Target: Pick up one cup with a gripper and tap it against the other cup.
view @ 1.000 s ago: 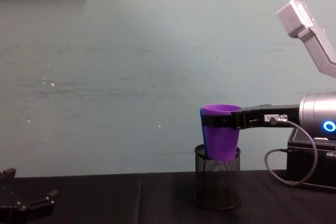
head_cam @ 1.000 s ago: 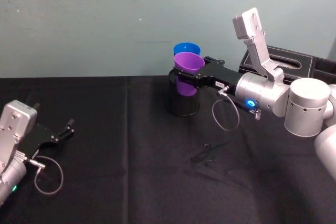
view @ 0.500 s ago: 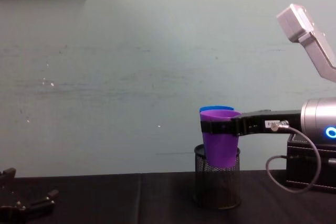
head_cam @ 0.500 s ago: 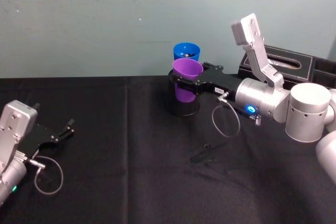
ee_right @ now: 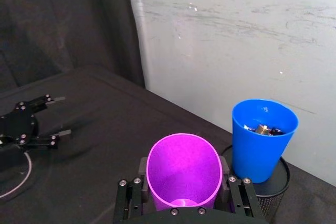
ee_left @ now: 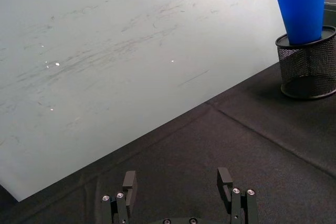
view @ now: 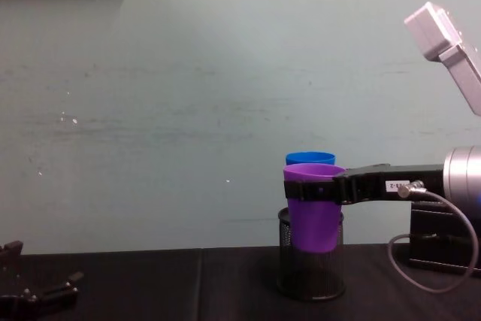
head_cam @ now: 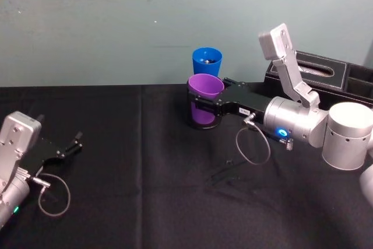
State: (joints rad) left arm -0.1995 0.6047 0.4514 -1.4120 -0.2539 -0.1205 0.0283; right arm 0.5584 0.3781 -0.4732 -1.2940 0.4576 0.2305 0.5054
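The right jaws [head_cam: 203, 102] are clenched on the purple cup [head_cam: 205, 86], one flat black finger on each side of the wall a little below the rim. They're only as far apart as the cup is wide. The cup [ee_right: 182, 174] sits upright between them with its mouth up, off the tabletop [head_cam: 145, 190].

Just past the fingertips is the blue cup [ee_right: 261, 140], standing on top of an upturned black mesh holder [view: 310, 276]. Its rim pokes up a bit higher than the purple one [view: 314, 223]. In the right wrist view there looks to be a sliver of gap between the two cups, so they're just beside each other and not touching. There are a few small bits inside the blue cup, but I can't make out what.

There's a small white label [view: 393, 185] on the black body behind the jaws. It has writing on it, but it's too tiny to read.

The left gripper [ee_left: 178, 182] is parked low by the tabletop, well away from both cups. Its jaws are spread wide with nothing between them.
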